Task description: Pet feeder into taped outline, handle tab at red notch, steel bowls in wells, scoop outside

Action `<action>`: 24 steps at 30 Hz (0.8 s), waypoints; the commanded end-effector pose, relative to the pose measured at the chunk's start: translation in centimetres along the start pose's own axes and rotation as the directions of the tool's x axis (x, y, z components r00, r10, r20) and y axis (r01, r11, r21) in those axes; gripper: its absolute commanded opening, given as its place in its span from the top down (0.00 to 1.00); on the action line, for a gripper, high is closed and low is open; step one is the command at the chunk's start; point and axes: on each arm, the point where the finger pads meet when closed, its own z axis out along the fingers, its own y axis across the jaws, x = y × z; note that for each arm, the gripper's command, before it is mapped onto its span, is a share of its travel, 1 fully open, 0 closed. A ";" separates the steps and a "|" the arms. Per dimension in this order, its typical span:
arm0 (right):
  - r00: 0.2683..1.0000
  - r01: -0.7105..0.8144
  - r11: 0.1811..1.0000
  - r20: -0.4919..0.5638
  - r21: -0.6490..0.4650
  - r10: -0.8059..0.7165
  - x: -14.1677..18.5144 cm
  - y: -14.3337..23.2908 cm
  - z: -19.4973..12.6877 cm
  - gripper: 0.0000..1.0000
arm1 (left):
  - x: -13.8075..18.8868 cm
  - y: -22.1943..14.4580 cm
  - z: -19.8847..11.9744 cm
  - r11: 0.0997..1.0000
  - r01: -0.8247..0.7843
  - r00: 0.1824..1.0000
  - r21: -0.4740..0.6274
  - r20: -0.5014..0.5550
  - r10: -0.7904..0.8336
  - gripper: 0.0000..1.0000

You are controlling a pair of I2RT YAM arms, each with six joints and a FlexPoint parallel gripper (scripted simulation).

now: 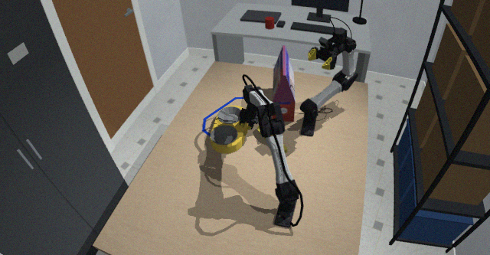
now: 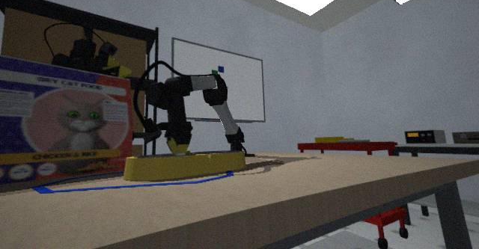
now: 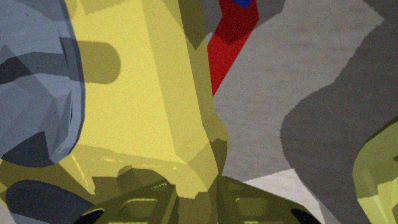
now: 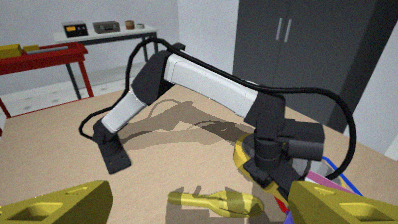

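The yellow feeder (image 1: pixel 228 148) (image 2: pixel 187 167) (image 3: pixel 125 90) sits partly over the blue taped outline (image 1: pixel 204 125) (image 2: pixel 127 186), with its near end outside. Steel bowls, one at the back (image 1: pixel 228 115) and one at the front (image 1: pixel 223 135), sit in its wells and look about level. My left gripper (image 3: pixel 197 185) (image 2: pixel 177 149) is shut on the feeder's handle tab. The red notch (image 3: pixel 230 62) (image 4: pixel 281 204) shows just beyond the feeder's side. The yellow scoop (image 4: pixel 240 204) (image 3: pixel 380 175) lies on the table, apart from the feeder. My right gripper (image 1: pixel 321 59) (image 4: pixel 200 190) is open and empty, high up.
The cat food box (image 1: pixel 284 94) (image 2: pixel 75 129) stands upright beside the outline, close to the left arm's wrist and between the feeder and the right arm. The left arm (image 1: pixel 277 155) reaches over the table near the scoop. A desk (image 1: pixel 253 33) stands beyond the table's far edge.
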 end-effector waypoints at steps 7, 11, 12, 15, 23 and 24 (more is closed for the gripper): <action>1.000 0.001 1.000 -0.003 0.000 -0.001 -0.2 0.0 0.3 0.12 | -2.6 0.3 0.6 0.990 -0.139 0.988 -0.019 0.068 0.140 0.94; 1.000 0.001 1.000 -0.003 0.000 -0.001 -0.2 0.0 0.3 0.12 | -3.1 0.5 0.7 0.981 -0.191 0.978 -0.023 0.083 0.192 0.94; 1.000 0.001 1.000 -0.003 0.000 -0.001 -0.2 0.0 0.3 0.12 | -3.2 0.6 0.7 0.980 -0.198 0.976 -0.025 0.086 0.199 0.94; 1.000 0.001 1.000 -0.003 0.000 -0.001 -0.2 0.0 0.3 0.12 | -3.5 0.8 0.8 0.974 -0.225 0.969 -0.028 0.095 0.227 0.94; 1.000 0.001 1.000 -0.003 0.000 -0.001 -0.2 0.0 0.3 0.12 | -3.8 1.0 0.9 0.957 -0.291 0.951 -0.024 0.103 0.292 0.94; 1.000 0.001 1.000 -0.003 0.000 -0.001 -0.2 0.0 0.3 0.12 | -3.9 1.0 0.9 0.950 -0.313 0.943 -0.024 0.109 0.313 0.94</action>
